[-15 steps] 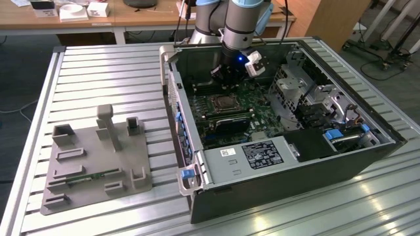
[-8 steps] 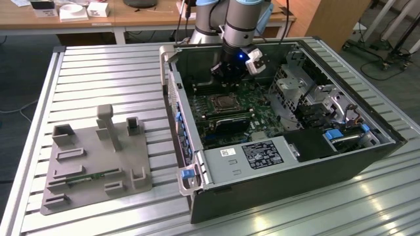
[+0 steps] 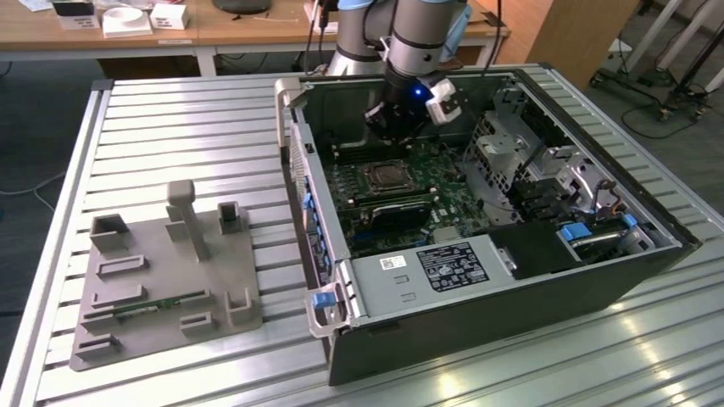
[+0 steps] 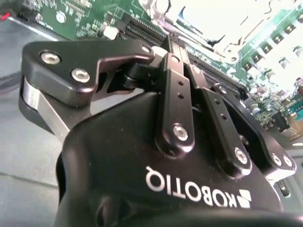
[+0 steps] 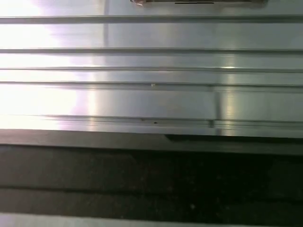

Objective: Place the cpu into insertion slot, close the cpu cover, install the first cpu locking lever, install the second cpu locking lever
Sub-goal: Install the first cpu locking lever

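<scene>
Slot contents were lost in glare | gripper (image 3: 391, 136) seemingly pressed together, holding nothing | at 12 o'clock of insertion slot (image 3: 385, 179), inside computer case (image 3: 509, 314).

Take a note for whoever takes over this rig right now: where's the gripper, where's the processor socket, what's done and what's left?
Gripper: inside the open computer case, low over the green board, just past the socket toward the case's far wall. It holds nothing.
Socket: mid-board, with a silvery frame around a darker centre.
Grey tray: on the table, at the exterior view's left of the case.
Done and left: unclear whether the chip is seated, the cover shut or the levers latched.
</scene>
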### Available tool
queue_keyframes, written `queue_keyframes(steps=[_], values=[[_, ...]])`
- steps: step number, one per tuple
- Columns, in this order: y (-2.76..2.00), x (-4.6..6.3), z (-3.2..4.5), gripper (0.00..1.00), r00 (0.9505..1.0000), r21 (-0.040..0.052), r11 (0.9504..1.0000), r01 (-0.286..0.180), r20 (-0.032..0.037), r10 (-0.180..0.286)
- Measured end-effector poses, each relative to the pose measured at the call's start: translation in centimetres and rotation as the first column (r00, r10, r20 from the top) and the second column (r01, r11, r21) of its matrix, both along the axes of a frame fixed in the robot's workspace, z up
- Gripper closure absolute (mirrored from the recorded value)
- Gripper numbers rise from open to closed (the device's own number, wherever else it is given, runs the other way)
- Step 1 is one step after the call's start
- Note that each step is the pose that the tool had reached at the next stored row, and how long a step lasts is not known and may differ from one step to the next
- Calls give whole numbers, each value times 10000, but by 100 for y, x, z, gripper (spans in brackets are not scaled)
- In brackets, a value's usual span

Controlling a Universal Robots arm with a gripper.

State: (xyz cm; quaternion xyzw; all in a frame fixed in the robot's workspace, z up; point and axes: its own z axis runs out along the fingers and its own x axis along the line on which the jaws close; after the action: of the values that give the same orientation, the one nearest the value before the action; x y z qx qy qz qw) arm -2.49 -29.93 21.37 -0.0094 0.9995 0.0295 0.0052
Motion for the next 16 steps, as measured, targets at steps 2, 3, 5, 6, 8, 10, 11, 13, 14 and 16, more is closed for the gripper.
queue_keyframes(steps=[2, 3, 5, 6, 8, 10, 11, 13, 14, 16], values=[[-19, 11, 0, 90, 10000, 6, 10000, -1, 0, 1], [-28, 14, 0, 90, 10000, 6, 10000, -2, 0, 2], [-34, 15, -1, 90, 10000, 8, 10000, -1, 1, 1], [-34, 15, -1, 90, 10000, 7, 10000, 1, 0, -1], [-35, 15, -1, 90, 10000, 6, 10000, 0, 0, 0], [-36, 15, -1, 90, 10000, 7, 10000, -1, 0, 1], [-36, 15, -1, 90, 10000, 7, 10000, -1, 0, 1], [-38, 15, -2, 90, 10000, 7, 10000, -1, 0, 1], [-38, 15, -2, 90, 10000, 7, 10000, -1, 0, 1], [-38, 15, -2, 90, 10000, 6, 10000, -1, 0, 1]])
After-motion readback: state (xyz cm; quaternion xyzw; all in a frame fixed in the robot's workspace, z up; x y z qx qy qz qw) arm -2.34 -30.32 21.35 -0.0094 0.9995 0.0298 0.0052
